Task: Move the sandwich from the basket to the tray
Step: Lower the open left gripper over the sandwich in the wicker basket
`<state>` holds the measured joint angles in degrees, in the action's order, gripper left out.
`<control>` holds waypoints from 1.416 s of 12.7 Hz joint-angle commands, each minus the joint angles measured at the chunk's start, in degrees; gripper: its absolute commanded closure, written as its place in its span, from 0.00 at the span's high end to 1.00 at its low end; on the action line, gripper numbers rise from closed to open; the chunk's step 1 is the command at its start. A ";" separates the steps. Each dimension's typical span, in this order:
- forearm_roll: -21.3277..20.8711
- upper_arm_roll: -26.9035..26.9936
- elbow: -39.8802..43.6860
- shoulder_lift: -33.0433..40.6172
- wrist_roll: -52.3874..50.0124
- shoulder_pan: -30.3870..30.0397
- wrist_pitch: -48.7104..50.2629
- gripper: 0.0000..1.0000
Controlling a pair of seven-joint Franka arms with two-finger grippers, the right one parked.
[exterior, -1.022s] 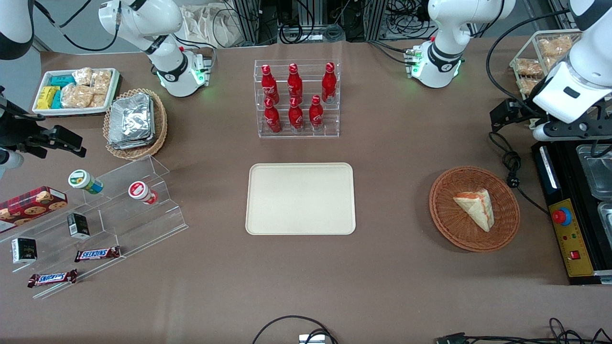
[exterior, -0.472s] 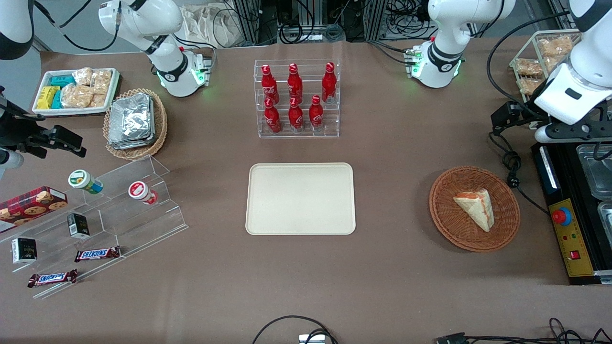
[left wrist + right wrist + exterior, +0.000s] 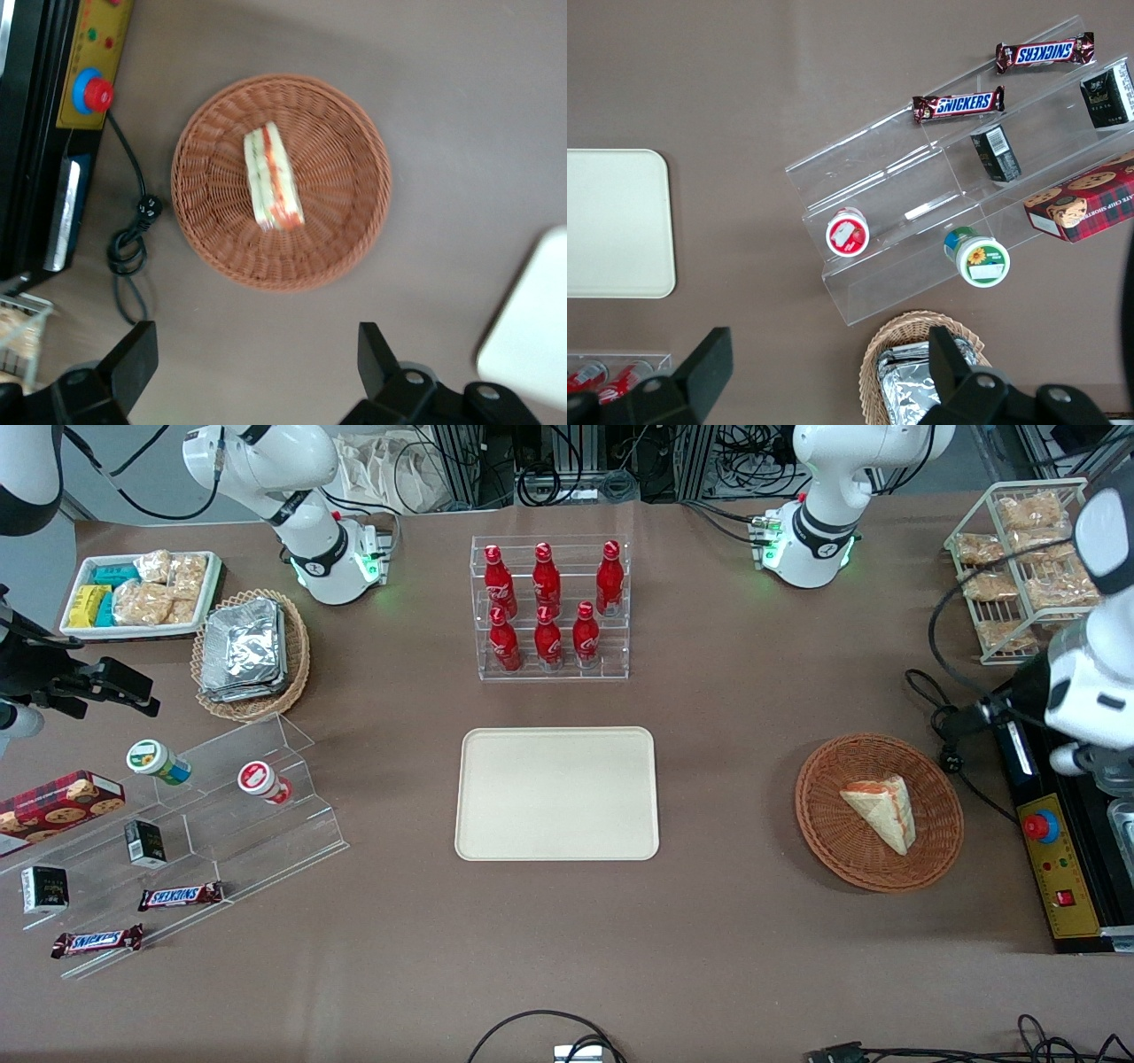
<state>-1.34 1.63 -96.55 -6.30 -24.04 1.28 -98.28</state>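
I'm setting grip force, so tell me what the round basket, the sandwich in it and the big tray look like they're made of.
Basket: woven wicker, reddish-brown, ribbed weave visible.
Sandwich: soft pale bread, matte, with a red and green filling stripe; possibly a replica.
Tray: smooth cream surface with a low rim, probably plastic.
The gripper hangs open above the table beside the basket.

Brown cloth-covered table [image 3: 753, 965] fills nearly the whole scene, evenly lit, soft shadows only. Along its edge farthest from the front camera: aluminium frame posts [image 3: 461, 460], tangled black cables [image 3: 567, 478], a pale cloth bag [image 3: 390, 469]. Black cable loops [image 3: 540, 1036] and a connector [image 3: 837, 1052] lie at the nearest edge; grey floor [image 3: 106, 478] shows at the parked arm's end
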 commanded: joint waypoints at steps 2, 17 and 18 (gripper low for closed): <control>0.37 0.48 0.49 -8.44 -17.41 0.56 -4.98 1.00; 0.81 2.32 -18.15 -16.63 -20.08 1.70 -32.68 0.94; 0.81 2.32 -18.15 -16.72 -19.99 1.70 -32.50 0.82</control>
<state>-0.98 3.18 -114.17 -23.10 -43.44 2.17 -130.05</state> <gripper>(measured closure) 0.053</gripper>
